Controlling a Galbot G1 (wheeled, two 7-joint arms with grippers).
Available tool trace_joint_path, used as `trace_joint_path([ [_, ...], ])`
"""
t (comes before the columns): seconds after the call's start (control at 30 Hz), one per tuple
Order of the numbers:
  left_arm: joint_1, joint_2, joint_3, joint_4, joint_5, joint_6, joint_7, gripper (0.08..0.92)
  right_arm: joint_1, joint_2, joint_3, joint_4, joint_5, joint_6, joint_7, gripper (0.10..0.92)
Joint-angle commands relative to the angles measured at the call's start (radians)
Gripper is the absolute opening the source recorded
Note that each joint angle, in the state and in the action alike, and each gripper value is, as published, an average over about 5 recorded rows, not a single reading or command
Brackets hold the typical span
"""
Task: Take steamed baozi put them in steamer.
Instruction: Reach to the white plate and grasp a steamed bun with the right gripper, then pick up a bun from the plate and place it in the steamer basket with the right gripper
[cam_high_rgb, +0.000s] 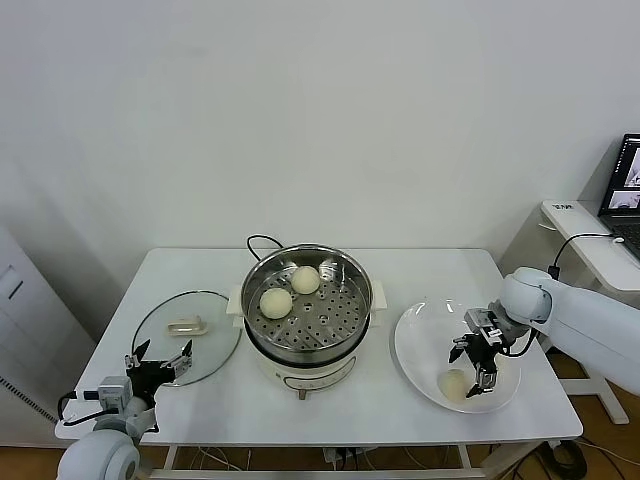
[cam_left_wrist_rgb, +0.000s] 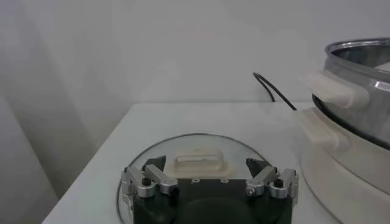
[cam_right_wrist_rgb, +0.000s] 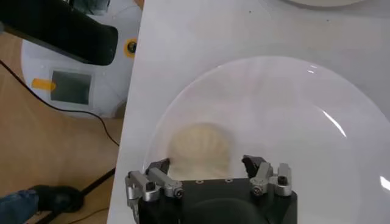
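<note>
Two smooth cream-white dome buns already sit in the round shiny stainless steamer basket, on its perforated floor toward 10–11 o'clock, touching or nearly so. The basket rests on a white electric pot base at centre of the white worktop.

One more cream-white bun lies on the flat white plate, at about 5 o'clock of the plate, w/ the plate at 3 o'clock of the steamer. Only three buns show; any further one isn't visible.

Right end effector hangs just above that bun. In the right wrist view the fingers stand spread either side of the bun, not yet pinching it, so it's not held.

Left end effector idle at 8 o'clock of the steamer, fingers spread wide, over the near edge of the round glass lid.

Judgement: two of three visible buns done. Left to do: close on the plate bun, lift, carry over to the basket, release.
</note>
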Motion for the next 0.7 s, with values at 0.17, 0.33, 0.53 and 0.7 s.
trace_joint_path([
  [0.17, -0.001, 0.002, 0.000, -0.002, 0.000, 0.004, 0.000, 0.823, 0.005, 0.013, -0.013, -0.011, 0.018, -0.031, -0.026, 0.540],
  [0.33, -0.001, 0.004, -0.002, -0.004, -0.001, 0.005, -0.001, 0.823, 0.057, 0.000, -0.064, 0.004, 0.047, -0.044, -0.036, 0.473],
  [0.53, 0.000, 0.008, -0.003, -0.005, -0.003, 0.007, -0.002, 0.823, 0.312, -0.014, -0.259, 0.029, 0.151, -0.051, -0.047, 0.451],
  [0.7, -0.002, 0.012, -0.002, 0.000, -0.010, 0.007, -0.003, 0.823, 0.615, 0.029, -0.477, 0.023, 0.284, -0.042, -0.074, 0.450],
])
